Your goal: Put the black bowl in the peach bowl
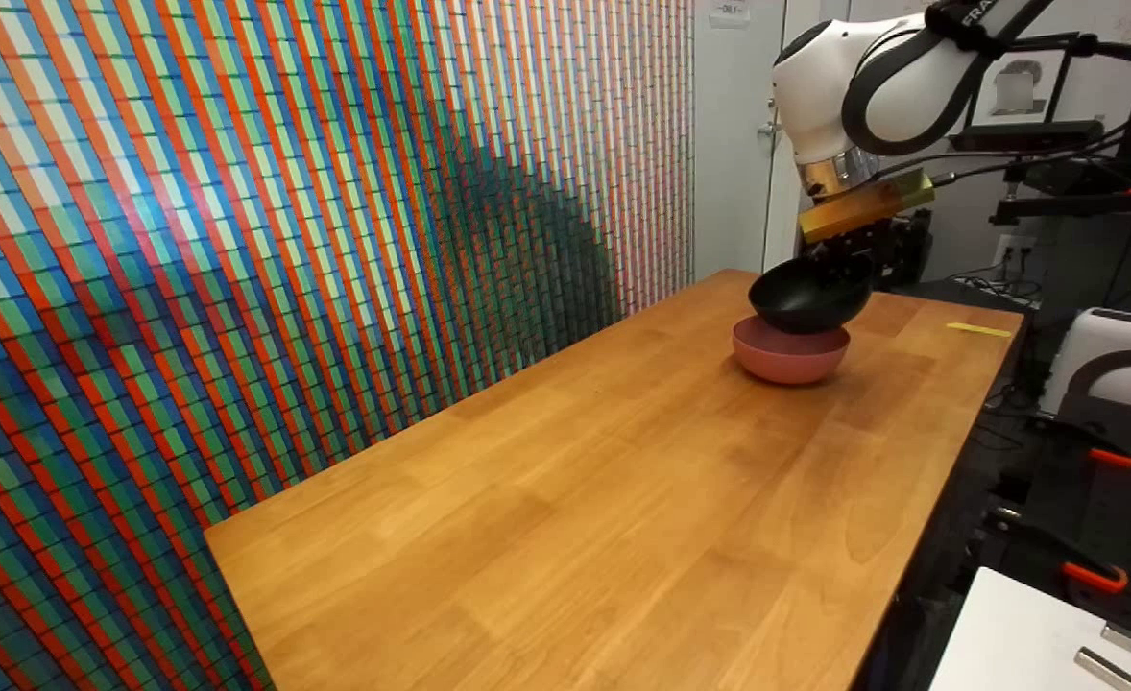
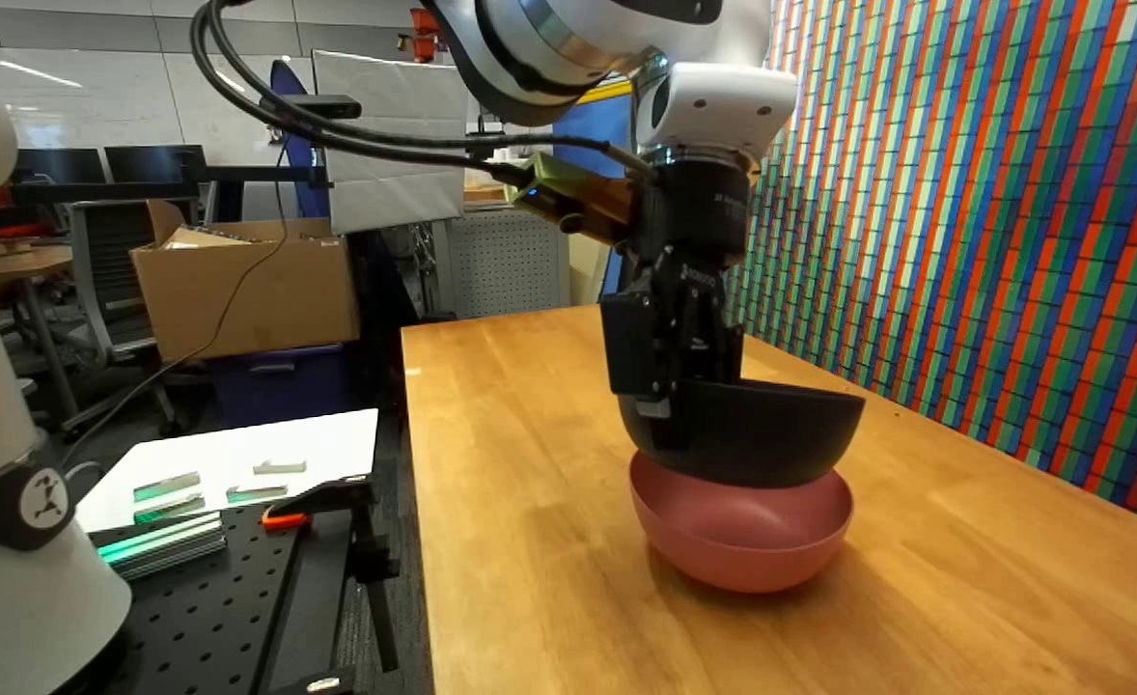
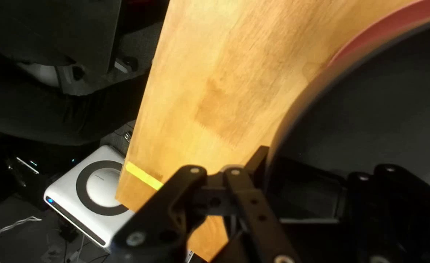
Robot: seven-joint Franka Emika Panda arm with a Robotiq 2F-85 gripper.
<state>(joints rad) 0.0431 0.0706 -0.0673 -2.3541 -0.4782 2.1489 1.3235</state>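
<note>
The black bowl (image 1: 796,299) hangs tilted just above the peach bowl (image 1: 789,365) in an exterior view. In an exterior view the black bowl (image 2: 766,434) overlaps the back part of the peach bowl's (image 2: 742,550) opening. My gripper (image 2: 689,391) is shut on the black bowl's rim, one finger outside and one inside. In the wrist view the black bowl (image 3: 375,113) fills the right side, and a strip of the peach bowl (image 3: 404,22) shows beyond it. My gripper (image 3: 273,171) has its outer finger against the rim; the inner finger is dark and hard to see.
Both bowls are over the wooden table (image 1: 575,499), the peach one standing on it. A yellow tape strip (image 1: 978,329) lies near the table's far end. A patterned wall (image 1: 287,240) runs along one long side. A white-topped side table (image 2: 269,454) stands beside it.
</note>
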